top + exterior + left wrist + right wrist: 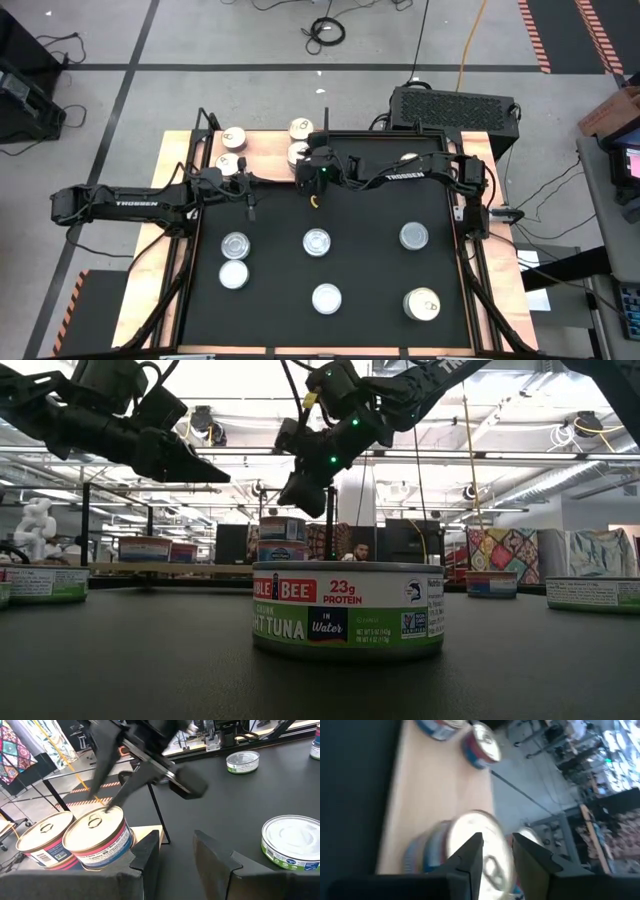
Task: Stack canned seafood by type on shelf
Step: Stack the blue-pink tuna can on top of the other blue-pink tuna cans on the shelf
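The light wooden shelf point(265, 145) lies along the mat's far edge and carries several gold-lidded tins. One of them point(297, 150) point(95, 837) seems to sit on top of another tin. My right gripper point(303, 165) point(497, 847) hovers open right over its lid, fingers slanting down. A second tin point(42, 837) stands just beside it. My left gripper point(250, 205) point(175, 855) waits open and holds nothing, above the mat's far left part, clear of every tin. Several silver-lidded tins point(316, 241) rest on the black mat. My right gripper reaches the gold lid's rim point(107, 810) with one fingertip, slanting down from the table's right side. I cannot tell whether that fingertip touches the rim. The tin stands upright on the shelf stack, and its lid point(470, 830) shows between the parted fingers.
Two more gold-lidded tins point(231, 137) stand at the shelf's left end. On the mat there is a pair of tins at the left point(235, 260), others at the right point(414, 236) and near edge point(326, 298). A green-labelled tuna tin point(348, 610) fills the low view.
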Controlling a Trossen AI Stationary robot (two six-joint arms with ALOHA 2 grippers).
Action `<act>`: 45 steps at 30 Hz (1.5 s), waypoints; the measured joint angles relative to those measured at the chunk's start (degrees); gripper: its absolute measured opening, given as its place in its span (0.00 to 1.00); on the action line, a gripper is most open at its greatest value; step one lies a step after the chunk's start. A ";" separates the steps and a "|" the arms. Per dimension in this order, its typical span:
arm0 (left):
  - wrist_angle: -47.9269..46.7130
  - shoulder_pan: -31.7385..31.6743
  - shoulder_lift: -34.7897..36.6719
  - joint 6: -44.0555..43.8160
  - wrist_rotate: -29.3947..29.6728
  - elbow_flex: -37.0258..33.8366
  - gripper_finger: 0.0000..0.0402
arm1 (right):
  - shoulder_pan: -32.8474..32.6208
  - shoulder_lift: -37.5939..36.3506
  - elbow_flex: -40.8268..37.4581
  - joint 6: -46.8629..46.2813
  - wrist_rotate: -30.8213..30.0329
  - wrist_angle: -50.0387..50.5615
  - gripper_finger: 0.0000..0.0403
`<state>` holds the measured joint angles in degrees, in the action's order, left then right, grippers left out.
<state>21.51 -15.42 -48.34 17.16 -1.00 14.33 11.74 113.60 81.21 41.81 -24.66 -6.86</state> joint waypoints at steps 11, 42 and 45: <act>-0.20 0.02 0.21 -1.51 -0.43 0.05 0.31 | -3.82 -5.45 0.02 -6.33 -2.83 5.62 0.28; -7.08 1.05 0.60 -4.35 -2.03 3.28 0.31 | 3.65 -25.85 -16.41 -57.82 2.47 67.53 0.28; -7.14 1.05 0.60 -4.43 -2.03 3.28 0.31 | 6.42 -25.82 -20.79 -55.72 2.49 65.31 0.28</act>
<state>14.37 -14.37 -47.75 12.73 -3.03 17.61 18.15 87.78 60.42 -13.91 -22.17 58.45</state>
